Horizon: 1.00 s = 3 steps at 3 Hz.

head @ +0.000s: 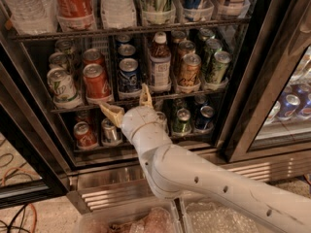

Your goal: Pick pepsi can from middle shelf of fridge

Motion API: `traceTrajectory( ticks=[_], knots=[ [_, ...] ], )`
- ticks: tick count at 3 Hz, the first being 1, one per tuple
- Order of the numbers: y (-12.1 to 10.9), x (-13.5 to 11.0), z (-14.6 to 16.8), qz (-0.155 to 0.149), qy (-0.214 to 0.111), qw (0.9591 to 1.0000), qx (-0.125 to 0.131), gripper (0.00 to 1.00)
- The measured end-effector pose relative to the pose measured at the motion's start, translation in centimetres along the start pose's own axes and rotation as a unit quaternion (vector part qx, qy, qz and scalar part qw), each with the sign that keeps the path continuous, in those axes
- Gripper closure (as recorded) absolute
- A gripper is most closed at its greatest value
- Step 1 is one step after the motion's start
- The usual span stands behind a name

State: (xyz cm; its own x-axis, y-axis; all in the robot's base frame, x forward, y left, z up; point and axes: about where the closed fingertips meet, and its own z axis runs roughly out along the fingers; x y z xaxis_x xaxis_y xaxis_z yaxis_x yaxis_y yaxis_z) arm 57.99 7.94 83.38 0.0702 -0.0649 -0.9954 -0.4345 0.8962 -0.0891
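White, smooth robot arm (204,178) reaches up from the lower right to the black-framed glass-door fridge (252,96). Its gripper (129,104) with two beige fingers (112,113) stands wide open and holds nothing, right at the thin front rail of the dark wire middle shelf (194,93). Just above and behind it, the blue pepsi can (129,76) stands upright on this shelf, between a red Coca-Cola can (96,82) and a brown bottle with white cap (159,64)

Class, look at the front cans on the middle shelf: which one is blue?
The pepsi can, standing between the red Coca-Cola can and the bottle; the others are white, red, green or orange. The open gripper sits just below it.
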Motion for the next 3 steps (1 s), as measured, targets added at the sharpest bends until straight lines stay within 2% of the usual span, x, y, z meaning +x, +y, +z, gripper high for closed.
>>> traceTrajectory(
  ticks=[1, 3],
  knots=[
    [0.5, 0.1, 0.6, 0.0, -0.003, 1.0, -0.002, 0.15],
    [-1.2, 0.5, 1.3, 0.001, -0.006, 0.9996, 0.027, 0.18]
  ],
)
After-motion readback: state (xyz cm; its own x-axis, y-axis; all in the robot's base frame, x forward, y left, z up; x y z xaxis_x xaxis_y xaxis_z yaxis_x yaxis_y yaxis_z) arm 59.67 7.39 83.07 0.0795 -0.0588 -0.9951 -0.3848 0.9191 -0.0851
